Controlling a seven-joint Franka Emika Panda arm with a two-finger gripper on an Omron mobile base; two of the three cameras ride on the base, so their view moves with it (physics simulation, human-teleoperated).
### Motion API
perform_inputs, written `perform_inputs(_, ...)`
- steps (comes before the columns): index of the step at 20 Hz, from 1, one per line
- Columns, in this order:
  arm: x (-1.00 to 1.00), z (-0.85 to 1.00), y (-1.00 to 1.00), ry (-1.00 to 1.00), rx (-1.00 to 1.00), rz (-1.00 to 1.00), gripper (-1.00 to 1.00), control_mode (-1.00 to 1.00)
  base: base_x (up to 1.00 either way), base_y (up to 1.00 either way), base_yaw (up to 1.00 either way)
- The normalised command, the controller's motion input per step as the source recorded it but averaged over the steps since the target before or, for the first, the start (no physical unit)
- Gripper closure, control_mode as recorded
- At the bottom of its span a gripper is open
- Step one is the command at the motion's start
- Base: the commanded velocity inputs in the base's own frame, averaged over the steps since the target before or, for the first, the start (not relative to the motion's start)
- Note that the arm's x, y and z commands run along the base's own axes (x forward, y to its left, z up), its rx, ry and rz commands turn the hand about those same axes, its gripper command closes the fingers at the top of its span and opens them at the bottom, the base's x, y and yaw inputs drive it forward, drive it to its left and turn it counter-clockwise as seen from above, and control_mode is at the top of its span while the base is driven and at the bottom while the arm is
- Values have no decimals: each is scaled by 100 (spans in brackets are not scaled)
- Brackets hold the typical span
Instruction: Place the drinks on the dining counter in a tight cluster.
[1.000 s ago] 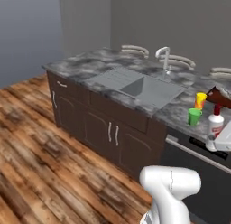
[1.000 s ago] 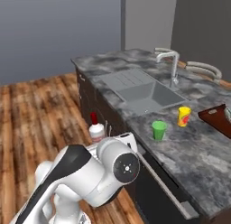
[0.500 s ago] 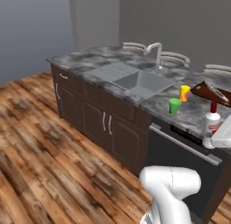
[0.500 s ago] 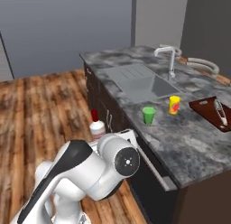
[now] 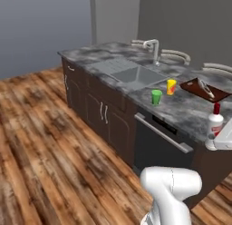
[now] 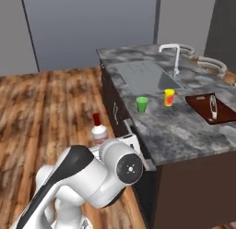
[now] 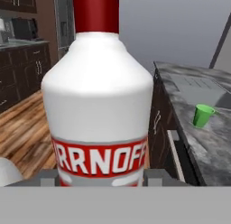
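**A:** What have the fingers (image 7: 101, 180) got?

**B:** They are clamped on the white bottle (image 7: 100, 105), low on its body, one finger on each side of the red label band. It sits upright in my grip and takes up most of the hand view.

**A:** Describe the bottle.

**B:** Wide white body, rounded shoulders, red cap, red band with white lettering. In the left base view it (image 5: 215, 124) hangs at the right edge, off the near end of the desk (image 5: 181, 113). In the right base view it (image 6: 98, 131) rides just above my arm, over the wooden floor (image 6: 46, 112), on the left of the desk (image 6: 179, 131).

**A:** So which step is this?

**B:** I judge it the carry: bottle in hand, not yet over the stone top. I can't make out the other two drinks on the desk in these views, so I can't say where the cluster will form.

**A:** What else is up there?

**B:** A green cup (image 6: 142, 104) and a yellow cup (image 6: 169, 97) near the sink (image 6: 143, 75), and a dark board (image 6: 209, 108) further right.

**A:** Next move?

**B:** Bring the bottle over bare stone, lower it level until it stands, then part the fingers.
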Motion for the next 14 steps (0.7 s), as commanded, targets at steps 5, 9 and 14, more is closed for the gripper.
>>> perform_inputs(5, 0, 0, 0, 0, 0, 0, 100, 100, -49, -100, 37)
perform_inputs(9, 0, 0, 0, 0, 0, 0, 100, 100, -54, -100, 31)
perform_inputs(14, 0, 0, 0, 0, 0, 0, 100, 100, -5, -100, 43)
